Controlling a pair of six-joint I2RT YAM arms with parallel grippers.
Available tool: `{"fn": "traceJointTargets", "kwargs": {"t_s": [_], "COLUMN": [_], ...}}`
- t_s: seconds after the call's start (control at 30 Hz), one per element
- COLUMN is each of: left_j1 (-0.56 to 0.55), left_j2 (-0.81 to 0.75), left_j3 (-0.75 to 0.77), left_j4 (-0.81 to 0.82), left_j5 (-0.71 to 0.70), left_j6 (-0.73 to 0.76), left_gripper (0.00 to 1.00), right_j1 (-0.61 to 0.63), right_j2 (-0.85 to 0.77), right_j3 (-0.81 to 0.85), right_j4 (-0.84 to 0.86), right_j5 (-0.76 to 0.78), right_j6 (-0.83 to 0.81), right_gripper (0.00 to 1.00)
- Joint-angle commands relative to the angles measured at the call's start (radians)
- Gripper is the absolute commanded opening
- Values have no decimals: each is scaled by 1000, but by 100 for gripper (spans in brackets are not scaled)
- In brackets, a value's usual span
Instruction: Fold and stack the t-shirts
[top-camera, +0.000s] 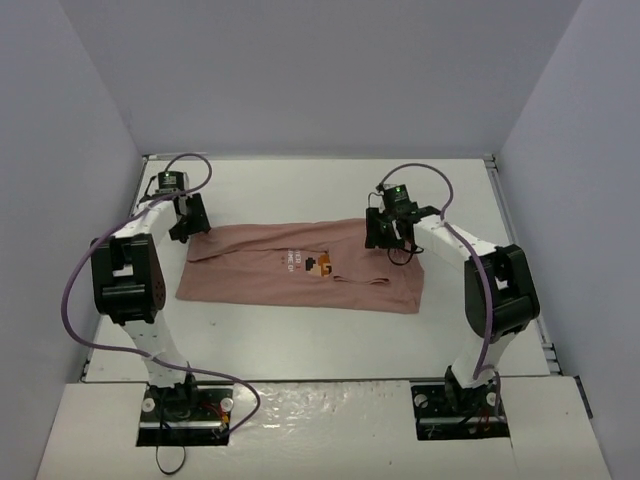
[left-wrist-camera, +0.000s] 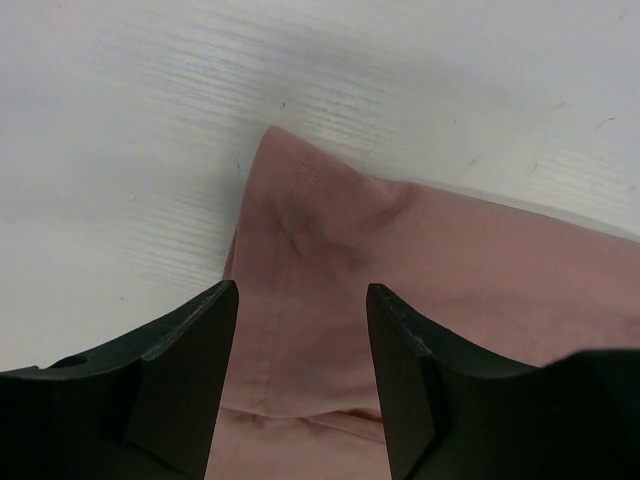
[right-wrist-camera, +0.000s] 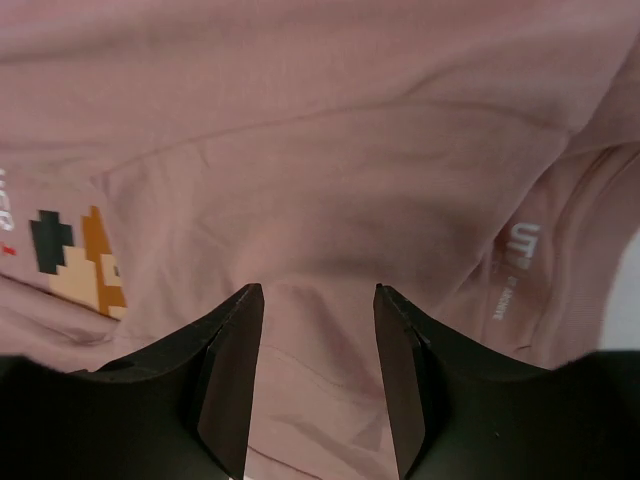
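The t-shirt (top-camera: 300, 268) lies flat in the middle of the table (top-camera: 300, 190), stretched left to right, with its chest graphic (top-camera: 320, 266) facing up and its far part already doubled over.

What could go wrong, as I judge it: at the far-left corner the cloth looks layered, so a grab there may catch only the top layer, or slip off the thin edge, and the fold would drag crooked. On the right the cloth is creased and rumpled, so a pinch there may gather a bunch of layers instead of one clean edge. If one side lifts and the other does not, the shirt will skew.

The left gripper (left-wrist-camera: 300, 290) hangs just above the shirt's far-left corner, fingers spread, with the corner showing between them and bare table beyond. The right gripper (right-wrist-camera: 318, 290) hangs over the right part of the shirt, inside its far edge, fingers also spread and holding nothing, the graphic to its left.
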Motion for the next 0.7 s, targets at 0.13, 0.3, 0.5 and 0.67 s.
{"fn": "traceJointTargets", "kwargs": {"t_s": [0.13,0.3,0.5,0.67], "left_j1": [4,23,52,50], "left_j2": [134,211,255,246], "left_j3": [106,163,216,257], "left_j4": [11,-13,-4,16], "left_j5": [-1,-52,-82,-105], "left_j6": [-29,-39,-70,-56], "left_gripper": [50,48,45,45], "right_j1": [-33,-106,-123,-119], "right_j2": [36,2,-42,-51], "right_j3": [-163,-257,-296,-287], "right_j4": [106,103,57,45], "right_j5": [26,42,95,84], "right_j6": [71,53,9,-12], "right_gripper": [45,45,45,45]}}
